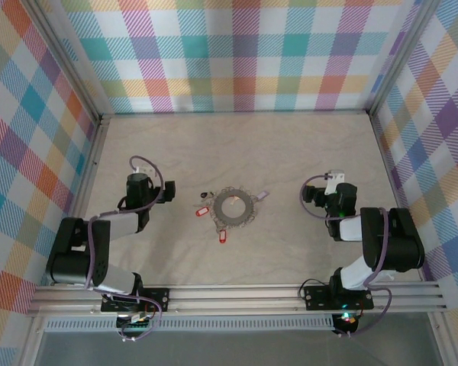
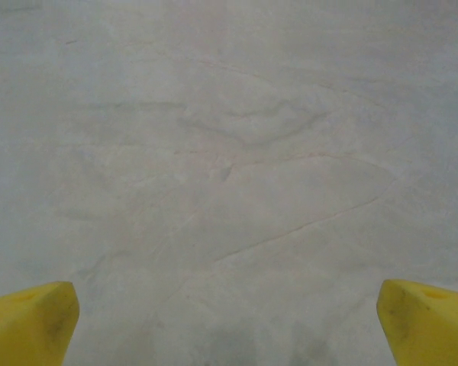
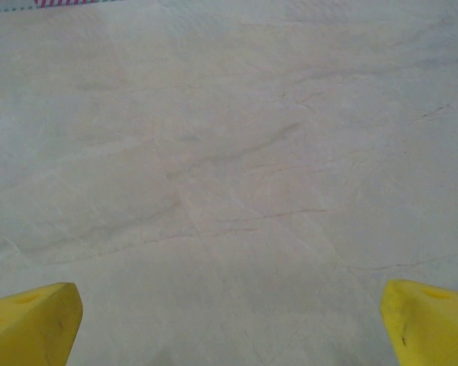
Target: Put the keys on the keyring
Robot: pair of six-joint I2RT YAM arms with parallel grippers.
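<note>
**Mara:** Start at the near edge. How far along was the job?

**Jon:** By my reading, it hadn't begun. Both arm bases sat on the metal rail (image 1: 237, 293). Beyond it, the left pincer (image 2: 229, 328) hung over bare table (image 1: 305, 145) with its yellow tips (image 2: 30, 324) spread wide apart and nothing between them. The right pincer (image 3: 230, 324) was the same: jaws fully apart, empty, only pale marbled surface below.

**Mara:** And the keyring?

**Jon:** The keyring (image 1: 233, 206) lay flat in the middle of the table, between the two pincers and well apart from each. Nearest the arms was a red key (image 1: 222, 237), just beside the ring's near rim. A second red key (image 1: 201, 211) lay at its left side, with a dark key (image 1: 206, 195) a little farther back. The lilac key (image 1: 262, 196) was at the far right of the rim.

**Mara:** Any of the keys threaded on?

**Jon:** Too small to tell from above. They looked scattered around the rim rather than hung on it, so I judged all the threading was left to do.

**Mara:** Anything in the way?

**Jon:** Only keys lay between either pincer and the ring. The trouble I foresaw was the keys themselves: tiny, flat on the table, crowded against the ring. Behind it all stood the checked walls (image 1: 237, 53), well clear.
</note>
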